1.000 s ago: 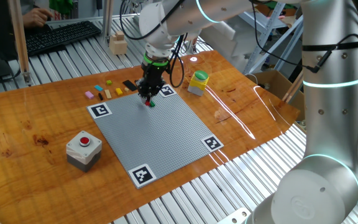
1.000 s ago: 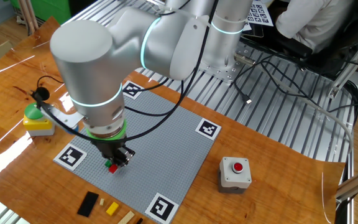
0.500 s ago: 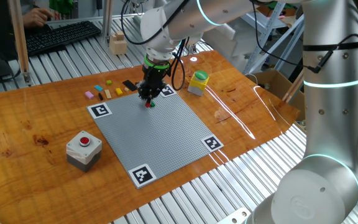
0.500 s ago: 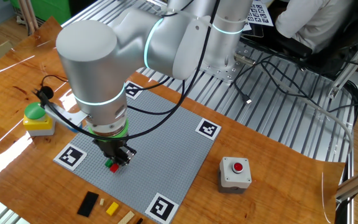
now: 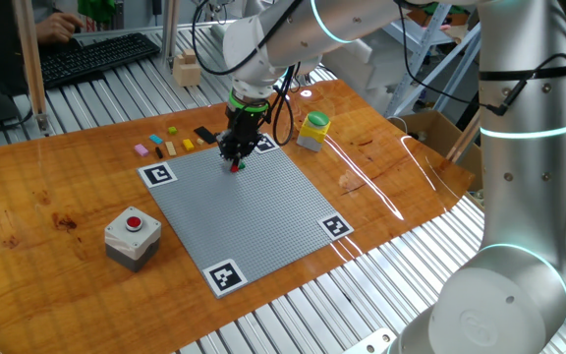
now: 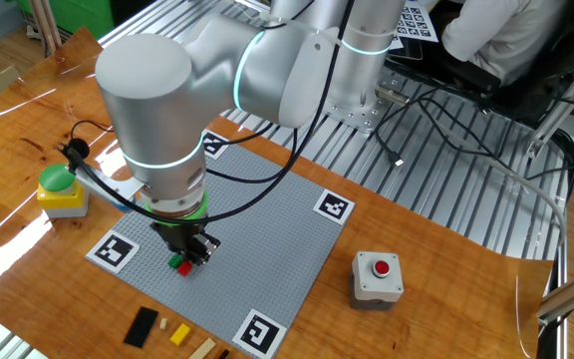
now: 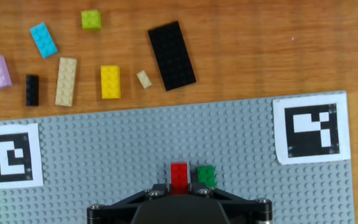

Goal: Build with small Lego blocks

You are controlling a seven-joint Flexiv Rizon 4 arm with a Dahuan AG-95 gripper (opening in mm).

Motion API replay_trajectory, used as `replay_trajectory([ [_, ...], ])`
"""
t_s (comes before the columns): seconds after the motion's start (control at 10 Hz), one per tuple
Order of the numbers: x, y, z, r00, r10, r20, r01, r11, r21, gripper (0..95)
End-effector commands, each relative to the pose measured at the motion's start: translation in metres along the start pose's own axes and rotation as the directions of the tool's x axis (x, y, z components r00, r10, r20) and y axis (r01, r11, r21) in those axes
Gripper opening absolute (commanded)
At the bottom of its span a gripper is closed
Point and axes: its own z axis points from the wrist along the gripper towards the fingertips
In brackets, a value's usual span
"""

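Hand view shows the gripper [image 7: 179, 194] pointing straight down over the grey baseplate [image 7: 104, 155], jaws nearly closed around the red brick [image 7: 179, 176]. That brick's long axis runs straight away from the fingers, towards the loose pieces; a green brick [image 7: 206, 175] sits just beside it on the plate. Count on the wood beyond: one pink, one blue, one lime, one small black, one big black plate [image 7: 171, 55], one yellow, two tan.
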Motion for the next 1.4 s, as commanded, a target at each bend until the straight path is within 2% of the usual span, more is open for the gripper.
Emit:
replay_trajectory([
  [0.1,-0.0009,-0.0001,0.0012,1.000,0.000,0.002,0.000,1.000,0.001,0.0],
  [0.5,-0.0007,-0.0001,0.0035,1.000,0.006,0.007,-0.006,1.000,0.007,0.0],
  [0.6,-0.0007,-0.0001,0.0039,1.000,0.012,0.007,-0.013,1.000,0.008,19.0],
  [0.8,-0.0007,-0.0001,0.0039,1.000,0.015,0.005,-0.015,1.000,0.012,19.0],
  [0.9,-0.0007,-0.0001,0.0039,1.000,0.016,0.004,-0.016,1.000,0.012,38.0],
  [1.2,-0.0001,0.0017,0.0035,1.000,0.025,0.004,-0.025,1.000,0.011,38.0],
  [1.3,0.0005,0.0033,0.0031,1.000,0.031,0.003,-0.031,0.999,0.009,19.0],
  [1.4,0.0010,0.0048,0.0027,0.999,0.034,0.003,-0.034,0.999,0.010,19.0],
])
